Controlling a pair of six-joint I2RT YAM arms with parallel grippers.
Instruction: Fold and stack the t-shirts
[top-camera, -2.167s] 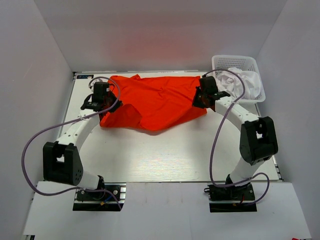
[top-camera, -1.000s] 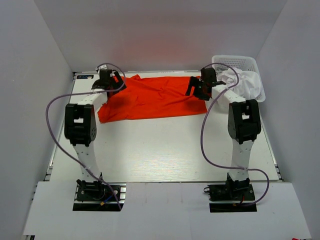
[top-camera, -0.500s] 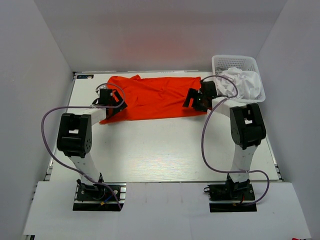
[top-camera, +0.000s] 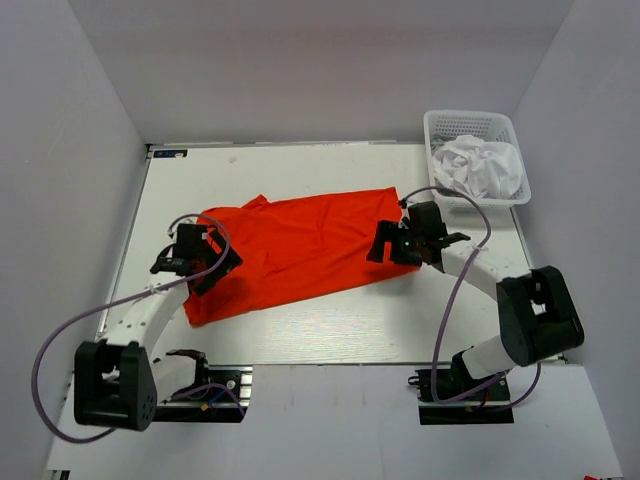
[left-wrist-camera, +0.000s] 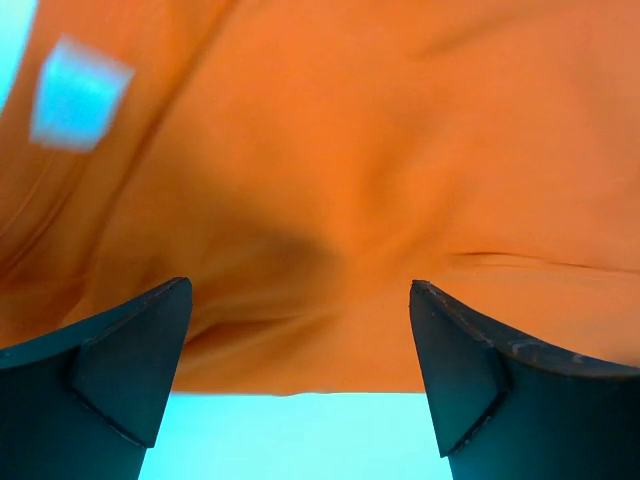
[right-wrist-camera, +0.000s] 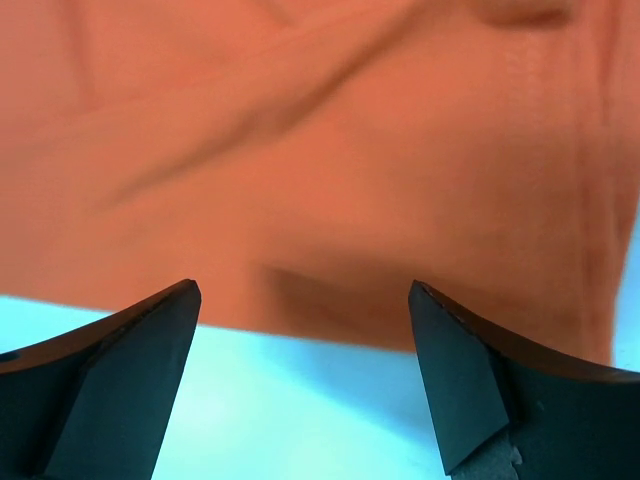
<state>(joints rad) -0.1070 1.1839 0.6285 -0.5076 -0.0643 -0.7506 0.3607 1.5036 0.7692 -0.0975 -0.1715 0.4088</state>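
White table (top-camera: 330, 330), one orange-red t-shirt (top-camera: 300, 245), one white t-shirt (top-camera: 485, 170), two end effectors (left-wrist-camera: 300, 287) (right-wrist-camera: 303, 287) splayed wide.

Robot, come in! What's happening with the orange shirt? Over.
Left gripper open, right gripper open, one at each end of the orange shirt. It lies on the table, folded once lengthwise. Bunched white shirt in basket. Nothing in the way.
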